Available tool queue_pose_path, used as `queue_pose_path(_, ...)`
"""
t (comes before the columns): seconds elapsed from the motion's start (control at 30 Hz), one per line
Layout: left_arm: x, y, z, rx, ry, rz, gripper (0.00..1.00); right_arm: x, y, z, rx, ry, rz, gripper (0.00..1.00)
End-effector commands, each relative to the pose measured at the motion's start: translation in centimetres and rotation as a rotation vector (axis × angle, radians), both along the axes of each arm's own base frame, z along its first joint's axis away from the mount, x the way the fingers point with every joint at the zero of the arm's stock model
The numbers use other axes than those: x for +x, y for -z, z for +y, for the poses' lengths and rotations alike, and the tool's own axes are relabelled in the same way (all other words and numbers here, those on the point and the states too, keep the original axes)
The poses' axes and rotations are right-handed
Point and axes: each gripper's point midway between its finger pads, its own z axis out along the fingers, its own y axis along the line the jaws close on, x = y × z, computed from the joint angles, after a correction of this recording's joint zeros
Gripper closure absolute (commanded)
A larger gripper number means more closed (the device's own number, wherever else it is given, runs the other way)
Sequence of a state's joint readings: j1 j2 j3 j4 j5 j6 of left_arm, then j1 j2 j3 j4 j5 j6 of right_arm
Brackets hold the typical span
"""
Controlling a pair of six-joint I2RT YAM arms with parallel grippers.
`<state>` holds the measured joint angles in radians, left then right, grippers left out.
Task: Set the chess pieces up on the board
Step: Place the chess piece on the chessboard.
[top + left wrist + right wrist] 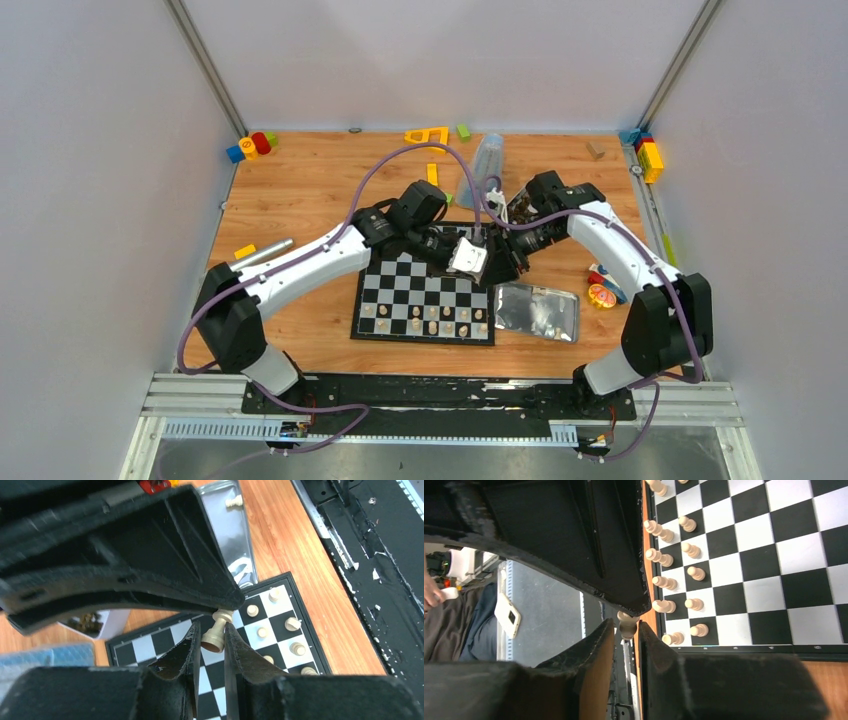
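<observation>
The checkered board (400,285) lies at mid-table, with cream chess pieces (430,320) in its two near rows. Both grippers meet above its far right corner. My left gripper (211,635) is shut on the base of a cream pawn (216,634). My right gripper (626,630) is opening round the same pawn's head (626,626). In each wrist view the other gripper's tip covers the pawn's far end. The board (280,605) and standing pieces (292,624) show below in the left wrist view. They also show in the right wrist view: board (764,555), pieces (669,560).
A white part of my left wrist sits by the grippers at the board's far right. A silver tin (537,311) lies right of the board. Coloured blocks sit at the back left (252,146) and back right (648,155). A metal cylinder (262,252) lies at the left.
</observation>
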<state>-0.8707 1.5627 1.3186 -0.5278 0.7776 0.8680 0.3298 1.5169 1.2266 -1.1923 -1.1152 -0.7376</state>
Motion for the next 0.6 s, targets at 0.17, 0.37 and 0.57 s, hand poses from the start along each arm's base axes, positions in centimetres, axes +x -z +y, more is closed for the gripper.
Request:
queue_pose_path(0.17, 3.8, -1.9, 0.9, -0.039, -0.298, 0.130, 1.00, 5.0, -4.2, -1.5, 0.039, 0.193, -0.161, 0.50)
queue_pose_path(0.37, 7.1, -3.9, 2.1, -0.152, -0.530, 0.283, 1.00, 7.7, -5.4, -1.4, 0.089, 0.293, -0.183, 0.47)
queue_pose_path(0.57, 8.3, -5.2, 2.6, -0.262, -0.625, 0.475, 1.00, 9.4, -5.8, -0.7, 0.138, 0.343, -0.174, 0.47)
